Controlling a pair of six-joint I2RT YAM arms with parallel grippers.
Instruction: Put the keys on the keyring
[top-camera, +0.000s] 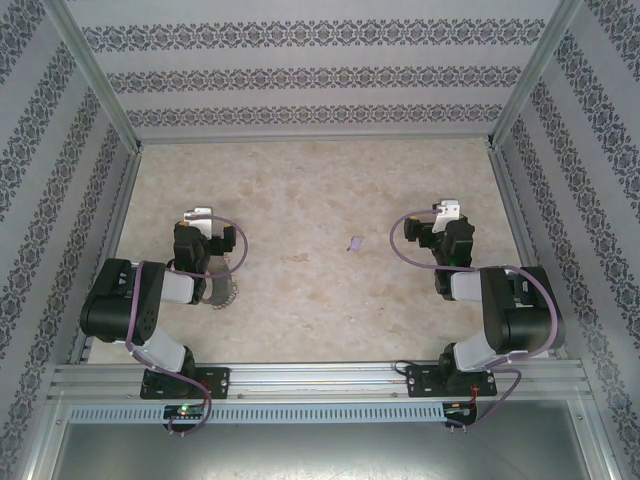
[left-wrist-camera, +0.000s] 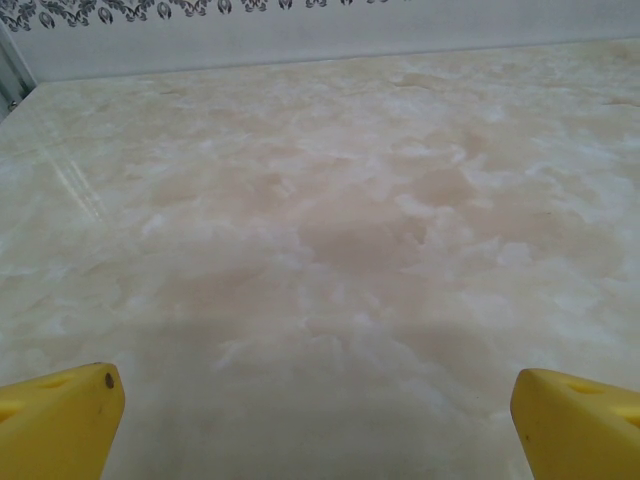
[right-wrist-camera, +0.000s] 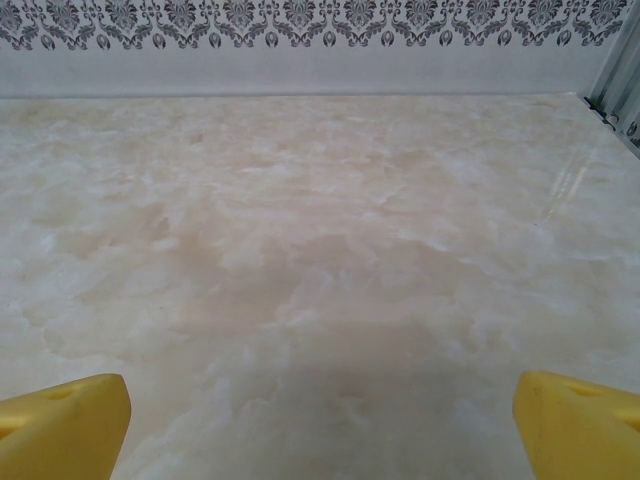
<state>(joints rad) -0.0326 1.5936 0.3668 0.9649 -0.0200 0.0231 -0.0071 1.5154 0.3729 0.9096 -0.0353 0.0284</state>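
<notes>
Over on the left, the left arm is folded back on itself near the front edge of the table, a purple cable looping off its wrist. Its pincer stands wide: in its wrist view the two yellow fingers sit at the bottom corners with nothing between them but bare, pale marbled tabletop.

Just by that arm, partly tucked under its forearm, lies the keyring. I can make out a thin curved edge fringed with small silvery keys; the rest is hidden by the arm.

Towards the middle of the table, well apart from the keyring and between the two arms, lies the loose key, a tiny pale lilac speck flat on the surface.

On the right, the right arm is folded the same way. Its pincer is wide too, yellow fingers far apart and holding nothing, facing open tabletop and the patterned back wall.
</notes>
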